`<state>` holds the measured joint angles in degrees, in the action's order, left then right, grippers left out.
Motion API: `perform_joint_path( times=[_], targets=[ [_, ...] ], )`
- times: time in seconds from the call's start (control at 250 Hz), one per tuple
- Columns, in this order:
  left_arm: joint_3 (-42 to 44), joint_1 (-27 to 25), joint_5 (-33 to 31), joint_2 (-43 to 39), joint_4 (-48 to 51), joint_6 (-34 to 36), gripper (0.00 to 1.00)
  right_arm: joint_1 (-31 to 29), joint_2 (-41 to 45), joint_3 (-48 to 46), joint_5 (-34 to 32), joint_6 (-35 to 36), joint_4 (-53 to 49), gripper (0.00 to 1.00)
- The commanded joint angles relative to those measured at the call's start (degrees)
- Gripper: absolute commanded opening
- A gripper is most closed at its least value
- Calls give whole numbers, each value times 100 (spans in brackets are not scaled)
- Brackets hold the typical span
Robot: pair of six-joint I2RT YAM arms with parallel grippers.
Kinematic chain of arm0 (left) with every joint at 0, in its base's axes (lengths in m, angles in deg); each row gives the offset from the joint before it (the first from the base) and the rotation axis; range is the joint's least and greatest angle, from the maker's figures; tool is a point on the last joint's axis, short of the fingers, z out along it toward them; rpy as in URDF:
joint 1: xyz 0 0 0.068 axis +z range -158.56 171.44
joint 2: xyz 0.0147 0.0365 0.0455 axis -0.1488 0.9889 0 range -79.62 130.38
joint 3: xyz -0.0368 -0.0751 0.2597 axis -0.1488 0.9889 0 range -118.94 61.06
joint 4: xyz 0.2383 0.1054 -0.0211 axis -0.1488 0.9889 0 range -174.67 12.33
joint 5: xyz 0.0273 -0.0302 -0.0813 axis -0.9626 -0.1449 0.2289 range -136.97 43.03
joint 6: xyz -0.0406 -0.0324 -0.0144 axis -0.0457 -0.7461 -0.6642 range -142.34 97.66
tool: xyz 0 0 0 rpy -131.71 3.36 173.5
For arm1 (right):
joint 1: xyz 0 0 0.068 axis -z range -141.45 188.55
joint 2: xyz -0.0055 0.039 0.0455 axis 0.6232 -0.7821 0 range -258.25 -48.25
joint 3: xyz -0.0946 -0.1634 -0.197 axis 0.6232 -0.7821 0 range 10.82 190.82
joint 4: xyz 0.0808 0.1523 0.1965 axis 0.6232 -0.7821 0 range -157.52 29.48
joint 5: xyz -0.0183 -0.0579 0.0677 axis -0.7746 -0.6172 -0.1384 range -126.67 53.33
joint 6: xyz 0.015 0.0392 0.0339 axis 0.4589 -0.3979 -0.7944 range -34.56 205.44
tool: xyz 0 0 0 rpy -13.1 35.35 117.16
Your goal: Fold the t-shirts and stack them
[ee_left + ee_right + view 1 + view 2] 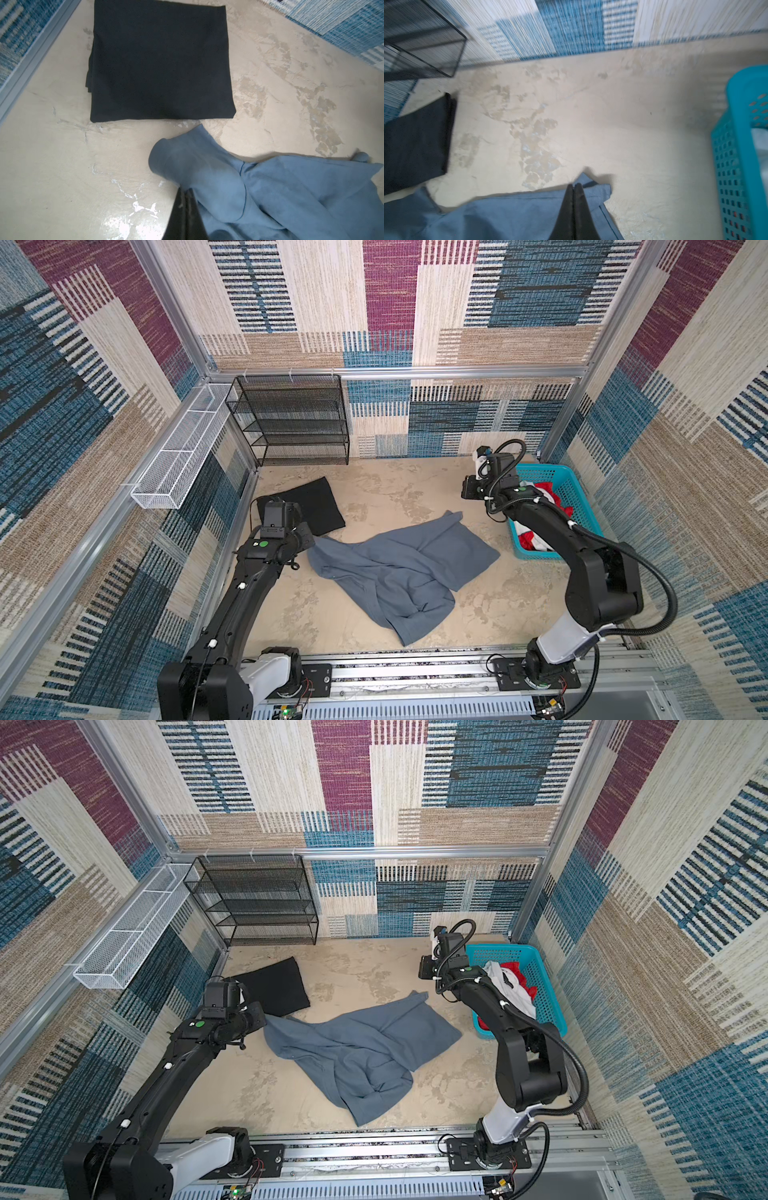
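Observation:
A large blue-grey t-shirt [399, 568] [357, 1048] lies crumpled and spread across the middle of the table. My left gripper [186, 190] is shut on a bunched fold at the left end of the blue-grey t-shirt [291, 197], lifting it slightly. My right gripper [574, 185] is shut with nothing in it, raised above the far right corner of the blue-grey t-shirt [508, 216], which lies flat. A folded black t-shirt [307, 506] [160, 62] rests at the back left. A red t-shirt [548, 491] and a white t-shirt [505, 986] sit in the turquoise basket [536, 467].
A black mesh shelf [291, 423] stands against the back wall on the left. A white wire tray [183, 452] hangs on the left wall. The basket [737, 145] is close to the right of my right gripper. The arms' metal rail [415, 672] runs along the front edge.

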<state>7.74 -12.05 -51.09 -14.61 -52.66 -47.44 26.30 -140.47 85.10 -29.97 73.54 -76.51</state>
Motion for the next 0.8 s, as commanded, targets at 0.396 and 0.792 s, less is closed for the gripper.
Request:
perform_joint_path(
  times=[0.396,0.792],
  targets=[
    [93,15,236,-32,-74,98,0,12,-1464,-1,-387,-36,-204,48],
    [207,15,280,-15,-107,133,0,28,-2167,95,-482,24,-9,51]
  ],
)
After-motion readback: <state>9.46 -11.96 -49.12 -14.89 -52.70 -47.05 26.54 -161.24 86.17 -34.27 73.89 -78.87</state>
